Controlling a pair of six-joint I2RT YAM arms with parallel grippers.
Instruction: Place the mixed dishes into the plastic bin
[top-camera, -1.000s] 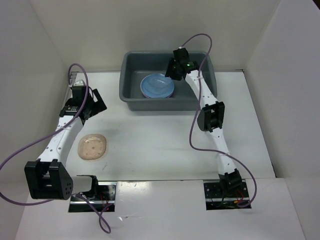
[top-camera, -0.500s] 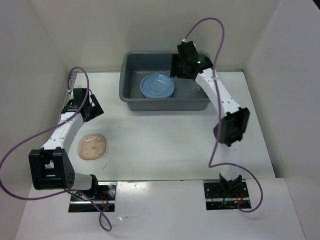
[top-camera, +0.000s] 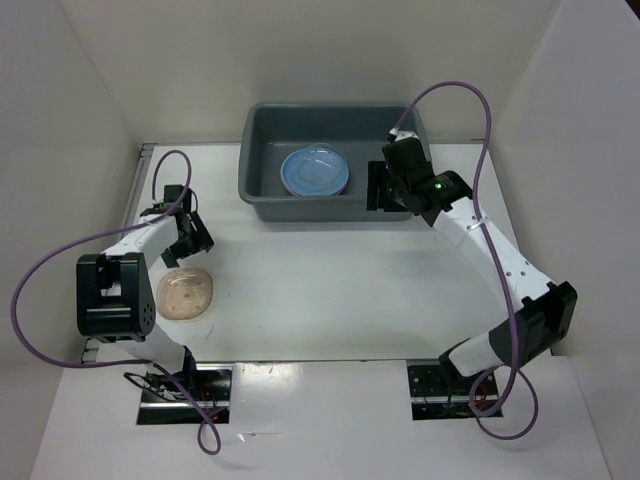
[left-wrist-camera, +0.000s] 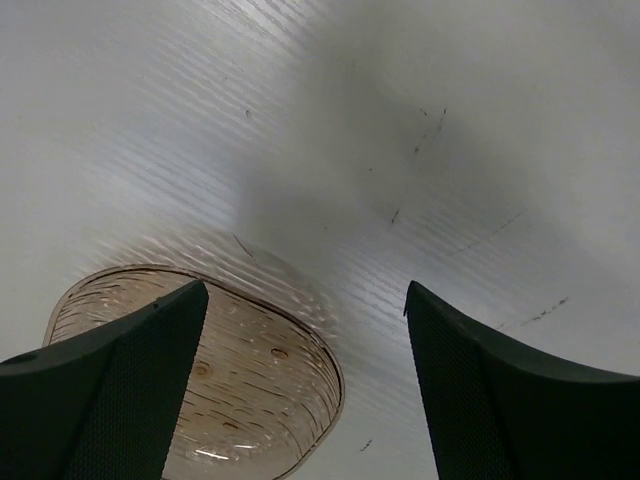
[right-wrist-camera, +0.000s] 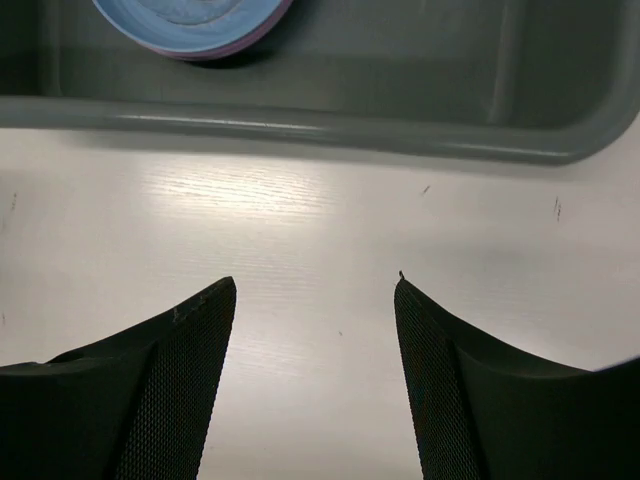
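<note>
Peach-tinted and translucent, the squarish ribbed plastic dish (top-camera: 186, 293) lay flat on the white table (top-camera: 320, 290), well apart from the large grey-blue plastic bin (top-camera: 300, 212). It was the only dish seen outside the bin. A round blue plate (top-camera: 315, 170) sat inside, with a lilac edge showing beneath it in the right wrist view.

The left gripper (left-wrist-camera: 305, 290) hung just above the dish's edge, its jaws spread wide with nothing between them. The right gripper (right-wrist-camera: 314, 282) stood over bare table just outside the bin's near wall, its jaws also well apart and empty.

The step in hand seemed to be the left arm's reach for the remaining dish. Next, it would need to lower, straddle the rim, close, and lift. The dish was low and thin-edged, so it could easily slip from the fingers.
</note>
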